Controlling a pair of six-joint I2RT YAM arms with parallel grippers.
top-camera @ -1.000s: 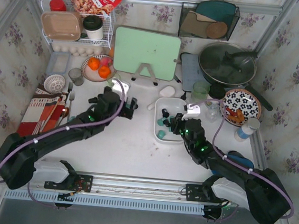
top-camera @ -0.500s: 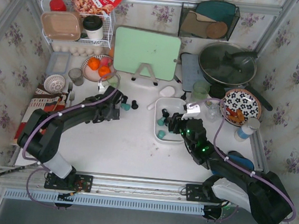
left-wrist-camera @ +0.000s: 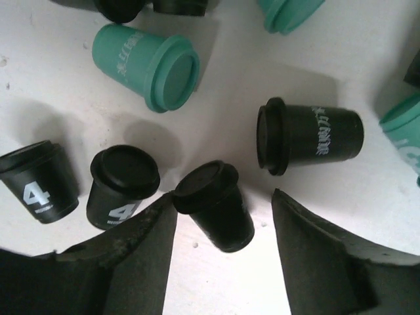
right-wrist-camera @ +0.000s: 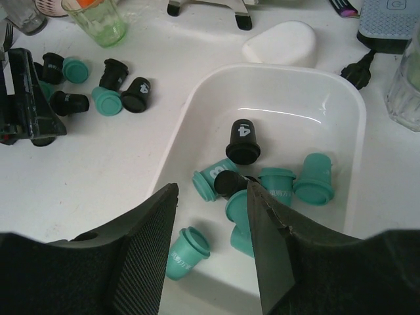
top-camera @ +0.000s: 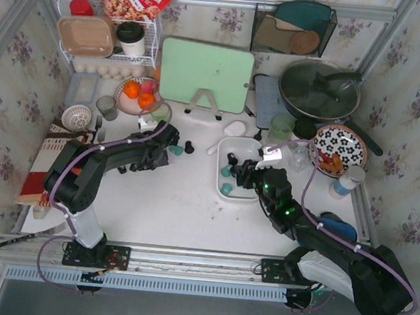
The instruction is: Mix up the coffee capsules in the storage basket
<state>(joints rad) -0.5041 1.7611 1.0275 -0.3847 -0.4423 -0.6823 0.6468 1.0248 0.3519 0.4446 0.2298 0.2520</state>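
Note:
Several black and teal coffee capsules (left-wrist-camera: 144, 65) lie loose on the white table. My left gripper (left-wrist-camera: 223, 220) is low over them and open. A black capsule (left-wrist-camera: 213, 207) lies on its side between the fingers, against the left fingertip (left-wrist-camera: 161, 216) and apart from the right one. The white storage basket (right-wrist-camera: 295, 98) holds several capsules, mostly teal (right-wrist-camera: 314, 180), plus a black one marked 4 (right-wrist-camera: 243, 141). My right gripper (right-wrist-camera: 211, 197) hangs open over the basket's right side with nothing in it. From above, the left gripper (top-camera: 167, 152) is left of the basket (top-camera: 250, 142) and the right gripper (top-camera: 241, 177) is over it.
A pale green glass (right-wrist-camera: 98, 20) and a white oval object (right-wrist-camera: 279, 42) stand just beyond the capsules and basket. Further back are a green cutting board (top-camera: 205, 74), a lidded pan (top-camera: 319, 90), a patterned plate (top-camera: 339, 149), a fruit plate (top-camera: 138, 95) and a wire rack (top-camera: 106, 39).
The left arm folded in toward the loose capsules, and its jaws narrowed around a black capsule. The right gripper stayed over the basket and opened slightly.

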